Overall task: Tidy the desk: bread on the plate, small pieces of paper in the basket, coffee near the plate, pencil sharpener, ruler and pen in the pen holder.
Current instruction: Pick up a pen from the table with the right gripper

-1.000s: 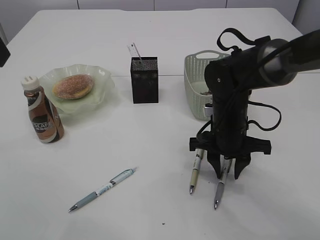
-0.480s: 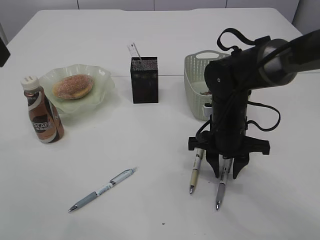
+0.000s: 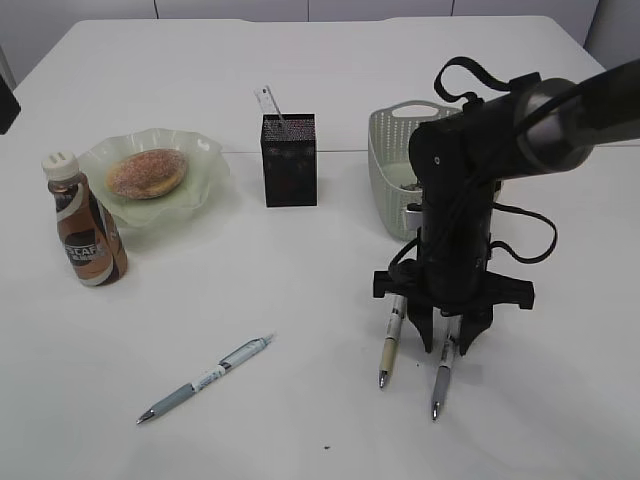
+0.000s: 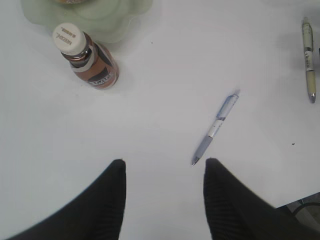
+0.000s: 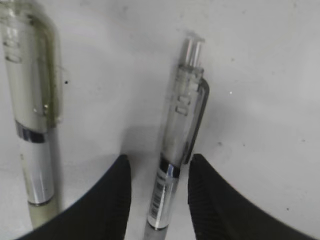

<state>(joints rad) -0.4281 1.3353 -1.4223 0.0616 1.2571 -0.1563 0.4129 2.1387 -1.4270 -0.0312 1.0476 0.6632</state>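
My right gripper [image 3: 450, 345] points straight down at the table. Its open jaws stand astride a clear silver-tipped pen [image 3: 441, 378], with a gap on each side. The right wrist view shows that pen [image 5: 180, 140] between the fingers [image 5: 112, 195]. A second clear pen [image 3: 391, 345] lies just to its left [image 5: 35, 110]. A blue pen [image 3: 205, 380] lies at the front left. My left gripper [image 4: 165, 167] is open and empty above the table, with the blue pen's [image 4: 216, 128] tip by its right finger. Bread [image 3: 146, 172] lies on the green plate [image 3: 200, 190]. The coffee bottle [image 3: 86, 225] stands beside the plate.
A black pen holder [image 3: 289, 160] with a ruler [image 3: 268, 102] in it stands mid-table. A pale basket [image 3: 385, 170] stands behind the right arm. No sharpener or paper pieces show.
My right gripper has shifted very slightly sideways over the pen. That pen has turned slightly, and everything else has stayed in place.
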